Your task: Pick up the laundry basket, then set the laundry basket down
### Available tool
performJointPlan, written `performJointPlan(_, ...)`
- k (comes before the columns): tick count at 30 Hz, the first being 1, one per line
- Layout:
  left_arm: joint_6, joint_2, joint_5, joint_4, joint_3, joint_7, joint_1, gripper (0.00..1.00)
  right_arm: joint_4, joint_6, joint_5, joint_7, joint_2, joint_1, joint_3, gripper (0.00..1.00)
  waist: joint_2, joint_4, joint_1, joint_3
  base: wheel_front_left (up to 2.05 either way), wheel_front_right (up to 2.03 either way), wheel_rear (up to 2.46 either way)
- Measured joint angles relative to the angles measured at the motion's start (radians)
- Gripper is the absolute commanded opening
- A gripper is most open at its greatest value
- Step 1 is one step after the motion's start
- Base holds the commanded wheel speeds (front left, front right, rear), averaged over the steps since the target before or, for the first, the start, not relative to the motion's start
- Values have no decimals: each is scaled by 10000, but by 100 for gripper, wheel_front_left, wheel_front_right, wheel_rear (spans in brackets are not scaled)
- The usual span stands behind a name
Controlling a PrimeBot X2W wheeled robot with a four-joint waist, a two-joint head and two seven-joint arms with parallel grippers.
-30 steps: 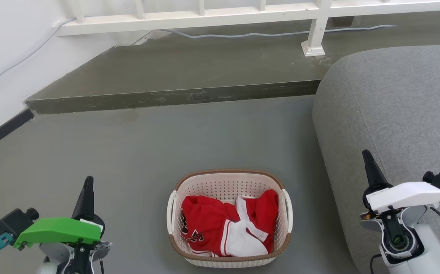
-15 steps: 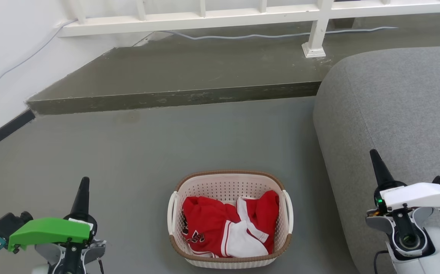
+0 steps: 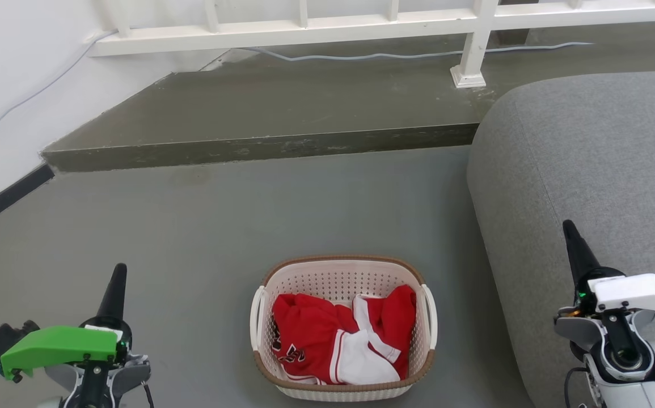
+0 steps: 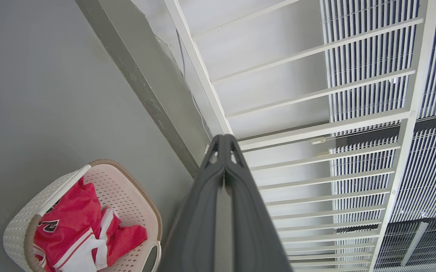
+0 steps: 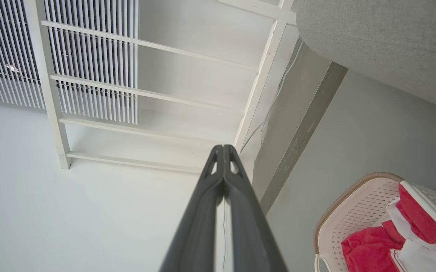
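- The laundry basket [image 3: 338, 279] sits upright on the grey floor [image 3: 219, 215], low in the middle of the head view, right between the two arms, and neither one is touching it.
- A crumpled red-and-white garment [image 3: 316, 334] lies piled in the bottom of it, and a white handle shows on each short side.
- Over at lower left, the left gripper [image 3: 118, 272] points up the view from under a green wrist cover, well apart from the basket.
- The left wrist view shows its two dark fingers [image 4: 202, 211] pressed together tip to tip with nothing between them. The basket is off in that view's lower left corner.
- At lower right, the right gripper [image 3: 572, 235] rises from a white wrist cover, seen against the rounded edge of the grey sofa [image 3: 588, 147].
- The right wrist view tells the same story: fingers [image 5: 248, 226] closed on each other, holding nothing.
- Beyond the basket there is a raised step [image 3: 270, 107], with a white railing [image 3: 304, 25] and a pale cable [image 3: 361, 55] running along it.
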Motion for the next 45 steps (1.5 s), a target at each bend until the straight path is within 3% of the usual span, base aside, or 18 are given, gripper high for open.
performJointPlan(23,-4,2,-2222,-29,468,709,1,0,-82,265,2464,685,121,9,-895,0,0,42,0,-69,0,0,0)
performJointPlan(45,-6,2,-2236,-40,481,719,2,0,-90,265,2466,686,134,12,-932,0,0,41,0,-68,0,0,0)
